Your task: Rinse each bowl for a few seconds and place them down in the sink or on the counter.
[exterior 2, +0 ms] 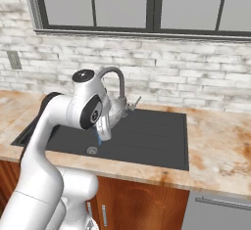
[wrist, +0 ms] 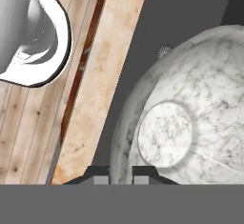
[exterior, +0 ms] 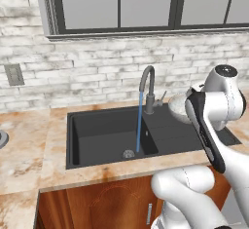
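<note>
The gripper [wrist: 120,174] is gripping the rim of a pale marbled bowl [wrist: 190,118] — its two fingertips are clamped close together on the edge, and the bowl's mottled grey inside is facing the hand camera. In the left base view the bowl [exterior: 179,107] is hanging above the flat side section of the black sink [exterior: 104,138], just right of the grey gooseneck tap [exterior: 147,87]. A thin blue stream of water [exterior: 139,123] is running from the spout into the deep basin — the bowl is hanging beside it. The marbled beige counter [exterior 2: 220,146] is wrapping around the sink [exterior 2: 147,136].
</note>
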Motion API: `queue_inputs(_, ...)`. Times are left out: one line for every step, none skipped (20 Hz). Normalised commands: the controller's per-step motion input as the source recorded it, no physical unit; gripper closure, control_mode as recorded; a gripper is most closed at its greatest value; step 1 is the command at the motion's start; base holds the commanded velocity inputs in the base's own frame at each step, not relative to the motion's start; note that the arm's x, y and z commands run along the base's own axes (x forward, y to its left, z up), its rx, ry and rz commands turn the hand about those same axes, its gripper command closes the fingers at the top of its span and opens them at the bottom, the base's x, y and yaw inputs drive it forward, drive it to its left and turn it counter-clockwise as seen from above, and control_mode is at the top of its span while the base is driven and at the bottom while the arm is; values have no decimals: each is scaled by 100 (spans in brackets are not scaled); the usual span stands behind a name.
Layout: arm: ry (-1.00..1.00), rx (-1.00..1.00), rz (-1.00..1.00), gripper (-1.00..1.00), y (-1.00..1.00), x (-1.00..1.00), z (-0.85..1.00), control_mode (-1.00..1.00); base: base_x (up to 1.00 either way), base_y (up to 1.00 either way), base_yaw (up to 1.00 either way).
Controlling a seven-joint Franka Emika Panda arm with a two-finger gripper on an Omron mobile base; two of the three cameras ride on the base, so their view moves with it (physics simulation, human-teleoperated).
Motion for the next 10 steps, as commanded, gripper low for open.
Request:
queue_inputs(0,2,10,100,31,-1,0,-100,0,0,0)
queue_inputs(0,3,10,100,28,0,0,-100,0,0,0)
queue_inputs(0,3,10,100,27,0,0,-100,0,0,0)
queue_inputs(0,3,10,100,26,0,-1,-100,0,0,0)
queue_inputs(0,2,10,100,25,0,-1,-100,0,0,0)
queue_inputs(0,2,9,100,25,0,-3,-100,0,0,0)
queue_inputs(0,1,9,100,26,0,-3,-100,0,0,0)
queue_inputs(0,1,8,100,27,0,-4,-100,0,0,0)
queue_inputs(0,1,8,100,27,0,-4,-100,0,0,0)
queue_inputs(0,1,8,100,25,0,-4,-100,0,0,0)
